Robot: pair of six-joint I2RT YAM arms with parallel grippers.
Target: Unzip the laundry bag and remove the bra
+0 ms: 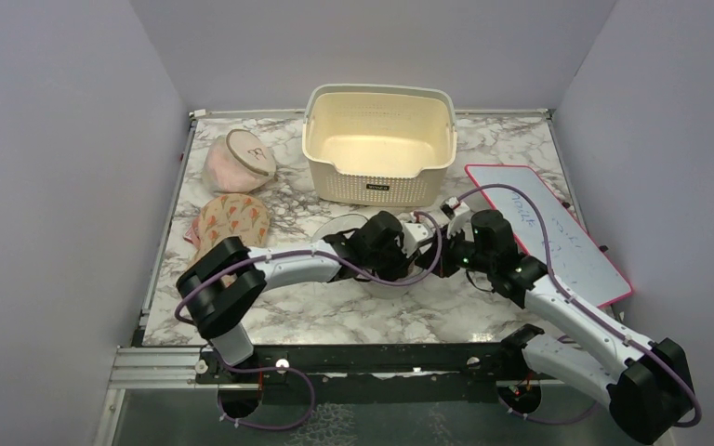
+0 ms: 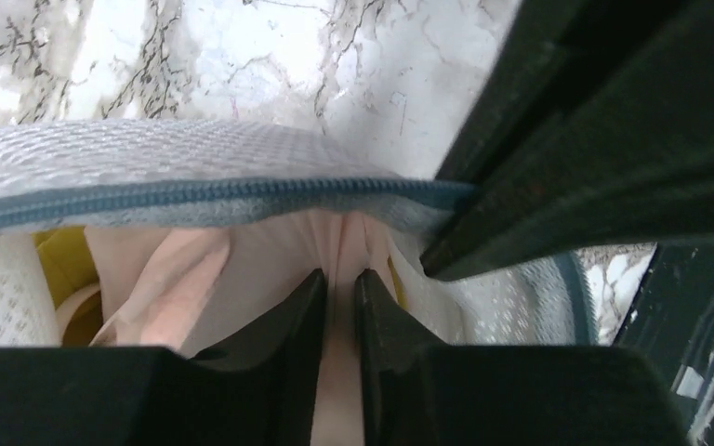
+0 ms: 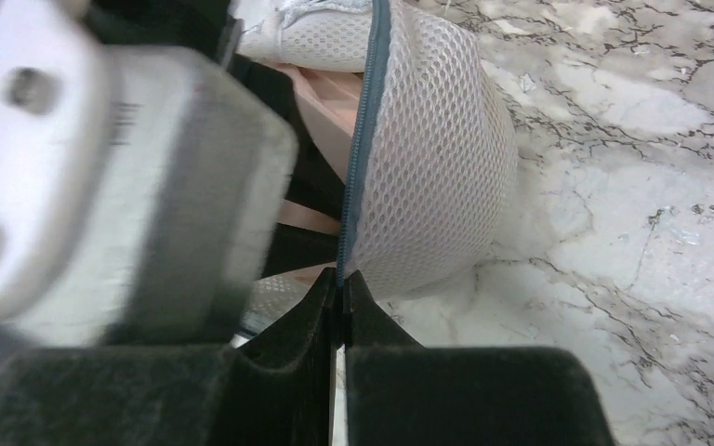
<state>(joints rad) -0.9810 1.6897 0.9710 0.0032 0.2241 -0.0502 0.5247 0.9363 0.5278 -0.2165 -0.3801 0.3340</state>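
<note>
The left gripper (image 2: 340,279) has its 2 fingers drawn close together inside the mouth of the laundry bag (image 2: 149,153), with a fold of pale pink fabric, judged to be the bra (image 2: 270,251), pinched in the narrow slot between them. The fold runs along the line of the fingers and back toward the wrist camera. Just beyond the fingertips the grey zip (image 2: 195,195) lies crosswise, left to right across that view. It stands open over most of its visible length, and more pink cloth and a bit of yellow lining show beneath it. The right gripper (image 3: 342,279) has its fingers pressed tight on the bag's zip rim, at the end of the opening beside the left fingers, so the 2 grippers nearly touch. In the top view the bag sits at mid-table between the 2 wrists, mostly hidden beneath them, on the marble table (image 1: 335,316) just in front of the cream basket (image 1: 378,139). The pinkish round bag (image 1: 239,160) and a floral cloth (image 1: 232,221) lie well apart to the left, and a whiteboard (image 1: 548,232) lies to the right. The unzipping looks done and the removal is in hand. The left arm is on the bra and the right arm only anchors the rim, so the coming pull probably turns on drawing the fabric back along the finger line, away from the zip. The fabric may snag on the zip's edge.
</note>
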